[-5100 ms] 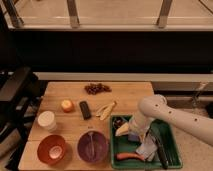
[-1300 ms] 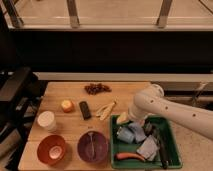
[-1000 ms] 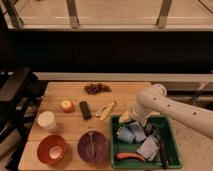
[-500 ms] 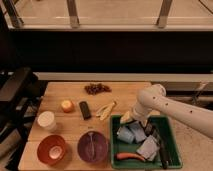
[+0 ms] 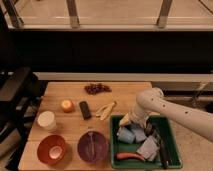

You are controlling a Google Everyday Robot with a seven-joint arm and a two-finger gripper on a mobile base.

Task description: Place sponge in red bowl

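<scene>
Sponge [image 5: 124, 119], likely one of the blue items, sits toward the far left corner of the green bin [image 5: 113, 144], right at the tip of the end effector [image 5: 131, 121]. The white arm reaches in from the right and bends down over that corner, so the end effector covers part of the blue items. It is still open, not yet closed on the sponge.

The bin is crowded. Other blue items lie just beside the sponge, a red-orange piece lies along the near wall, and a dark tool lies on the right. That likely explains why the arm comes in at the corner, where the sponge likely lies among the blue items.

The red bowl [image 5: 41, 144] stands at the near left corner of the surface [image 5: 60, 90], well apart from the bin, with a purple bowl [image 5: 82, 147] between them. By my judgement the carry to the red bowl is not yet done. It will need a lift over the bin wall, then a pass over or around the purple bowl.
</scene>
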